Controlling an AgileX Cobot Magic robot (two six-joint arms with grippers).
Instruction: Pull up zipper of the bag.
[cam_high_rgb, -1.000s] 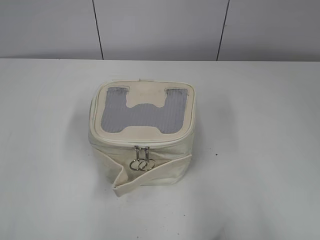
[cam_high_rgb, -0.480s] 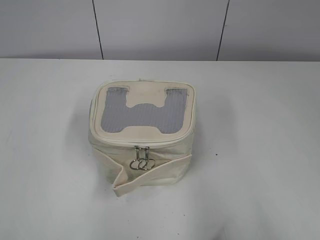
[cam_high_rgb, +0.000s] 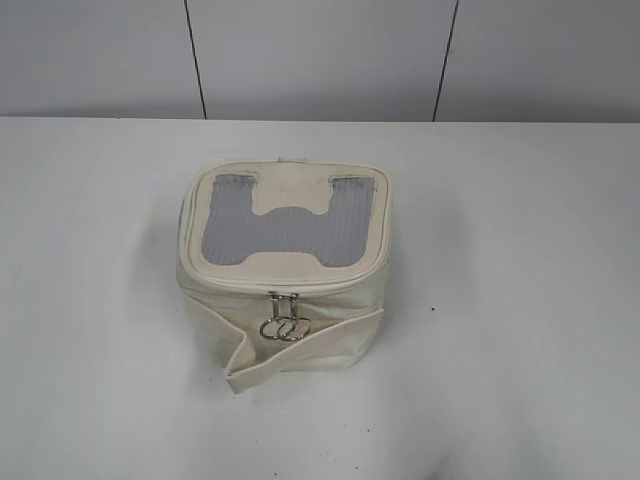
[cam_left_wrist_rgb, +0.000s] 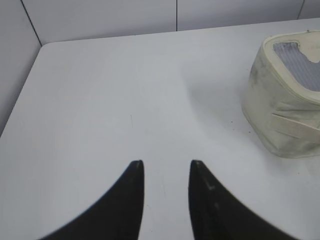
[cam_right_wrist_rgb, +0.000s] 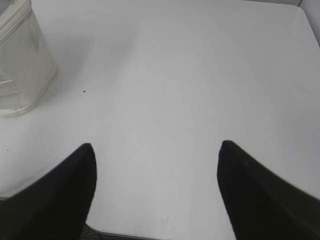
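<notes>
The bag (cam_high_rgb: 284, 270) stands upright near the middle of the white tabletop (cam_high_rgb: 520, 300), a little left of centre in the exterior view. Its lid faces up, showing a grey H-shaped mesh panel (cam_high_rgb: 285, 235) framed by cream fabric. The zipper (cam_high_rgb: 282, 288) runs round the lid's rim as a cream track, and its two silver pulls (cam_high_rgb: 282, 318) hang side by side at the middle of the near face, their round rings overlapping just below the rim. A loose cream strap (cam_high_rgb: 300, 350) crosses the near face at a slant, low at the left and rising to the right corner, with a fold sticking out at the lower left.

Neither arm shows in the exterior view. In the left wrist view, the left tool (cam_left_wrist_rgb: 166, 172) hangs over bare tabletop with its two dark fingers a narrow gap apart and nothing between them; the bag sits well apart from it, at the far right. In the right wrist view, the right tool (cam_right_wrist_rgb: 157, 150) has its fingers spread wide and empty above the tabletop, and the bag appears only as a cream wall at the far left corner, well apart from it.
</notes>
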